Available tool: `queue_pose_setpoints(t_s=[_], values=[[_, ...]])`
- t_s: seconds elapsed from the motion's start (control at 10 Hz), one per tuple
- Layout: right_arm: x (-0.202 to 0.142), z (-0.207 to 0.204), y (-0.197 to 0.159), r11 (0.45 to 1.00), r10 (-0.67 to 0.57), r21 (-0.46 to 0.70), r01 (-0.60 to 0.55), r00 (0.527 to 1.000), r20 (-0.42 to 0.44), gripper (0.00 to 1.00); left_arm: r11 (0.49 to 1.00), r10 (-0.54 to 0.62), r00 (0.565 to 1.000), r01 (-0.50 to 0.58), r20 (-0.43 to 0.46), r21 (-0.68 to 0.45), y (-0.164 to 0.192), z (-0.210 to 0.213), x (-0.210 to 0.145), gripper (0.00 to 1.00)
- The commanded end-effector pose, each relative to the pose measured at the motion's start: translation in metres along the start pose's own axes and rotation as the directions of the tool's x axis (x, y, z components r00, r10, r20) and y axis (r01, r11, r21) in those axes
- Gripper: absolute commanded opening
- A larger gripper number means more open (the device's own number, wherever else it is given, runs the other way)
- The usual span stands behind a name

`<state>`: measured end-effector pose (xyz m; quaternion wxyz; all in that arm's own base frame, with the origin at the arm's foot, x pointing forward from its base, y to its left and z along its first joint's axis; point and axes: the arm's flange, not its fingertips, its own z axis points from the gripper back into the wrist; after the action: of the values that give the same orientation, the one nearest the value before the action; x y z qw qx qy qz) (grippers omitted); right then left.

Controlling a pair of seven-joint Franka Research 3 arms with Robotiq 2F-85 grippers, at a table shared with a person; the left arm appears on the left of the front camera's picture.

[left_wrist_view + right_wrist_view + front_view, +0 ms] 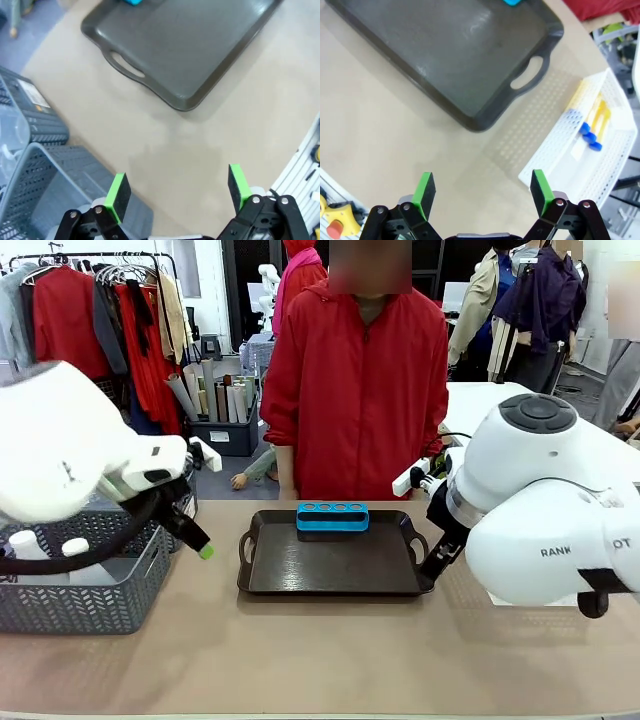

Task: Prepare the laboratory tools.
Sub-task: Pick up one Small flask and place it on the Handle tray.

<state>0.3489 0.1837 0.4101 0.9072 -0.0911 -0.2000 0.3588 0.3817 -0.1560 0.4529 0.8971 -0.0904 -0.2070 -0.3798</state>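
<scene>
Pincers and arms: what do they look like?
Left pincer and right pincer: black linkages, silver pivot pins, green pads. Left arm and right arm: white shells; black cable loops under the left; dark-grey cap and black lettering on the right.

The letters "RANK" and "OT" are printed on the white right arm; the label on the grey basket cannot be read.

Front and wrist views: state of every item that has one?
blue rack: upright on the tray, holes empty.
tray: flat on the table, carrying just the rack.
tubes: capped, lying in the white lattice bin.
left gripper: open, empty.
right gripper: open, empty.
grey basket: upright on the table.
</scene>
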Motion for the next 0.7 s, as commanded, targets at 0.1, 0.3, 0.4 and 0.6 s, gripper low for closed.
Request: queue_pose_setpoints(t_s=[0.1, 0.3, 0.4, 0.6], values=[[-0.001, 0.011, 0.024, 0.995, -0.069, -0.078, 0.06, 0.992, -0.109, 1.0, 0.998, -0.061, 0.998, 0.061, -0.002, -0.011, 0.017, 0.015, 0.016, 1.0], [-0.002, 0.006, 0.01, 1.0, -0.004, -0.025, 0.003, 0.999, -0.04, 1.0, 0.999, -0.037, 0.999, 0.037, 0.001, -0.008, 0.011, 0.022, 0.013, 1.0], [-0.002, 0.006, 0.01, 1.0, -0.004, -0.025, 0.003, 0.999, -0.04, 1.0, 0.999, -0.037, 0.999, 0.037, 0.001, -0.008, 0.011, 0.022, 0.013, 1.0], [-0.002, 0.006, 0.01, 1.0, -0.004, -0.025, 0.003, 0.999, -0.04, 1.0, 0.999, -0.037, 0.999, 0.037, 0.001, -0.008, 0.011, 0.022, 0.013, 1.0]])
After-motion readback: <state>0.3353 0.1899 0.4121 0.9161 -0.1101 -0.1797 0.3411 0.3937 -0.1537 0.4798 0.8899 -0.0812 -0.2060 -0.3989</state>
